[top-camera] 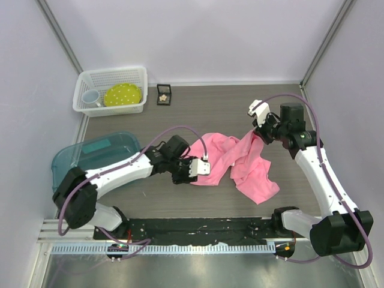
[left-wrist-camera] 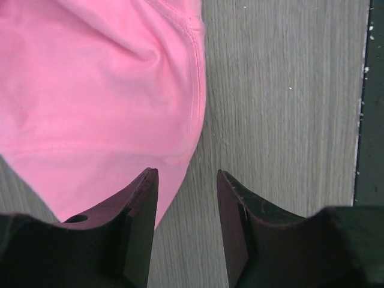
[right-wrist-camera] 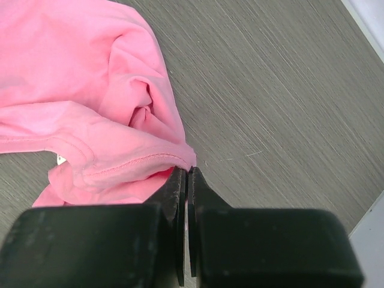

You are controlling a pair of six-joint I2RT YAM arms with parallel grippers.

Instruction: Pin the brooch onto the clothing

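Mid-table lies the pink T-shirt (top-camera: 237, 159), crumpled. Top cam only: the brooch (top-camera: 163, 91) sits in a small black box (top-camera: 162, 101), well behind the shirt & apart from it. A white basket (top-camera: 111, 110) w/ a cup (top-camera: 91, 97) & a yellow-green plate (top-camera: 123, 95) is behind-left of the shirt, and a teal bin (top-camera: 90, 157) is left of it. L wrist cam: left gripper (left-wrist-camera: 187, 204) fingers apart at the shirt's hem, one over cloth, one over bare wood. R wrist cam: right gripper (right-wrist-camera: 187, 175) fingers together, pinching the shirt's stitched hem. The tabletop (top-camera: 288, 102) is grey wood-grain, w/ pale walls (top-camera: 198, 36) on three sides.
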